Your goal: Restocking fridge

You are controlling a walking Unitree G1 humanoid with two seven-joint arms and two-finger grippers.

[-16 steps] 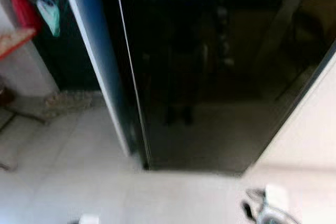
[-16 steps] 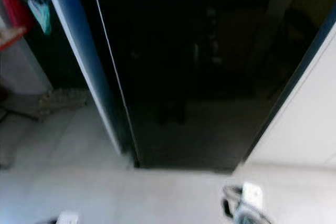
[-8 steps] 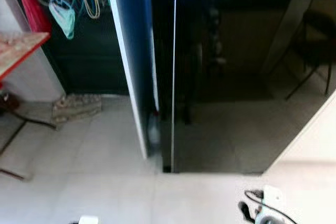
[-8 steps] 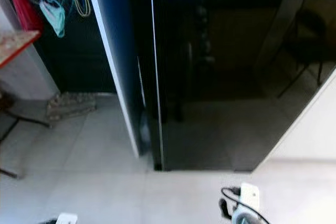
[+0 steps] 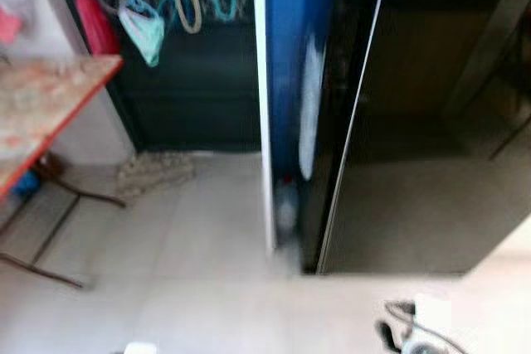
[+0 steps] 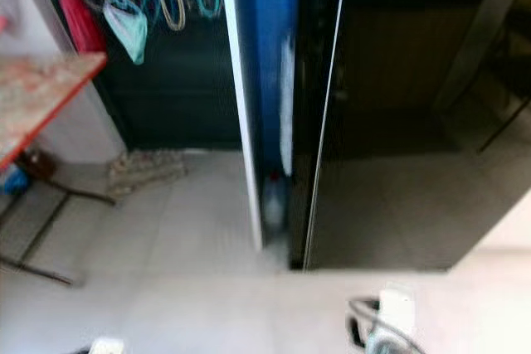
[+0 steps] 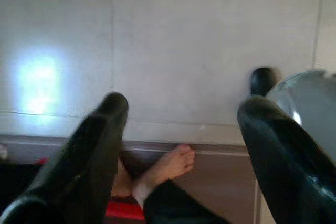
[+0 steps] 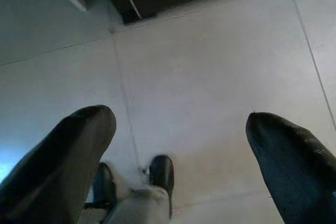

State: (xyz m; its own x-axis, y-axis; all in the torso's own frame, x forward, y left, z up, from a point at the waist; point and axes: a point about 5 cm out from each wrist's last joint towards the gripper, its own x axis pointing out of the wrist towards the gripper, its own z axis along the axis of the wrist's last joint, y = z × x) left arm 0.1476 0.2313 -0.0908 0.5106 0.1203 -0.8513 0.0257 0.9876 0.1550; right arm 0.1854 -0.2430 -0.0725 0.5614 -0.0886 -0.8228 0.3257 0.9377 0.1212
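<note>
Half a second on, the whole scene is shifted rightward, a sign of camera movement: the black fridge (image 5: 415, 122) is now seen right of centre, its blue side panel (image 5: 286, 64) exposed, and more of the reddish worktop (image 5: 41, 113) is shown at left. Both tools are held wide open and empty over the tiled floor (image 5: 191, 288): left tool (image 7: 178, 129), right tool (image 8: 181, 145). A person's bare foot (image 7: 168, 166) is seen beyond the left tool.
</note>
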